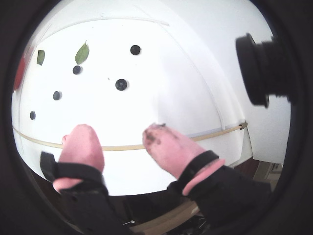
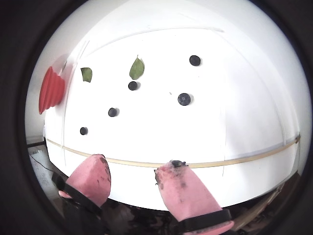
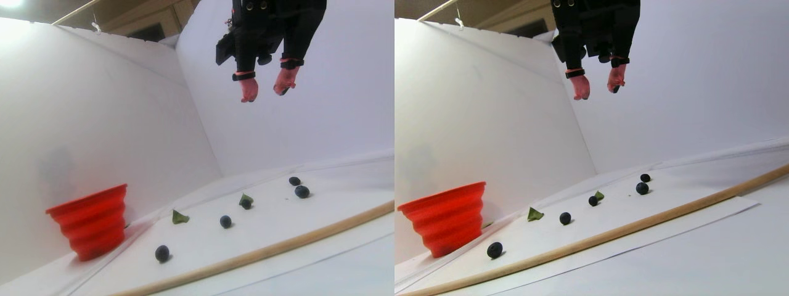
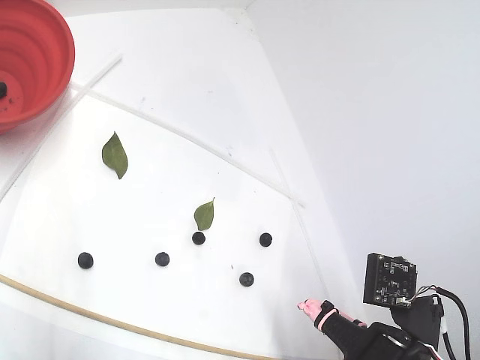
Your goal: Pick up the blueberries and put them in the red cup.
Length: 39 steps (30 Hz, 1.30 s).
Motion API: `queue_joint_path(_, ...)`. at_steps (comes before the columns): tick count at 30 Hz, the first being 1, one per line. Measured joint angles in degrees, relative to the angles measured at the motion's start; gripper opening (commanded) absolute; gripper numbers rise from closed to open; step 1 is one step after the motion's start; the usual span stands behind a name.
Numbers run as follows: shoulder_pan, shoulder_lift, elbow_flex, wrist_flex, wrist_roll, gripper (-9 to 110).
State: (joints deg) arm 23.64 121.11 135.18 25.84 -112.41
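Observation:
Several blueberries lie scattered on the white sheet: one (image 4: 85,260) at the left, one (image 4: 246,279) nearest the arm, and others between. In a wrist view the nearest berry (image 2: 184,99) lies well ahead of the fingertips. The red cup (image 4: 45,67) stands at the far left corner with a dark berry (image 4: 2,88) inside; the stereo pair view shows the red cup (image 3: 92,222) upright. My gripper (image 2: 136,163) is open and empty, its pink berry-stained pads wide apart. The gripper (image 3: 267,94) hangs high above the sheet, near its right end.
Two green leaves (image 4: 115,155) (image 4: 203,215) lie among the berries. A thin wooden strip (image 4: 112,322) runs along the sheet's near edge. White walls close in the back and side. A black camera module (image 4: 388,279) rides on the arm.

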Motion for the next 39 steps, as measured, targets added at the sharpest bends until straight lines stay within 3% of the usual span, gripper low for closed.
queue_joint_path(39, 3.3, -20.0, -0.1, -20.5, -5.9, 19)
